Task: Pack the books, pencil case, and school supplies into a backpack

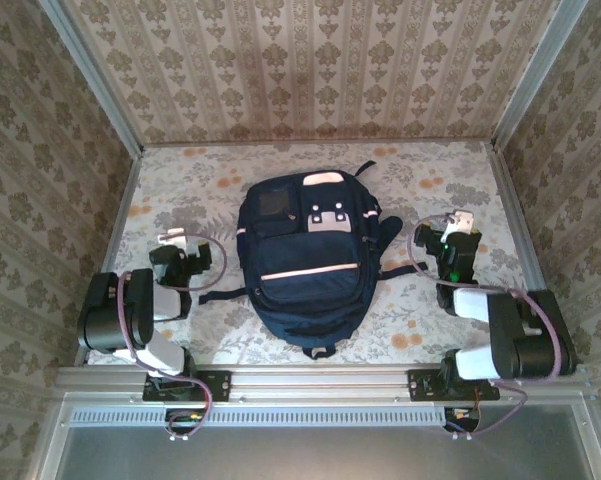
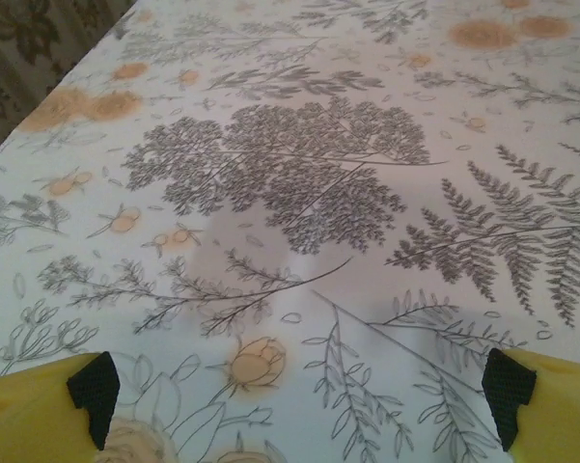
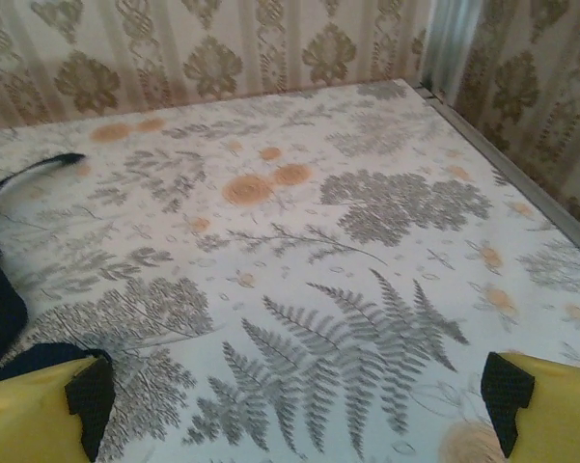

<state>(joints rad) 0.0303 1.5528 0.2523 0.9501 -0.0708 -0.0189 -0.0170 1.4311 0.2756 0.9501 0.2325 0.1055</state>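
The left gripper (image 1: 172,240) and right gripper (image 1: 461,222) are both hanging wide open, gripping nothing, over the floral tablecloth (image 2: 290,193). The backpack (image 1: 305,260) is lying flat between them, its dark strap (image 3: 2,309) trailing just left of the right gripper's fingers (image 3: 39,415).

A robotics test cell: damask wallpaper panels (image 1: 310,60) close 3 sides of a floral-print table (image 1: 180,190); along the bottom of the frame, an aluminium rail (image 1: 320,383) carries the left arm (image 1: 120,320) and right arm (image 1: 515,345).
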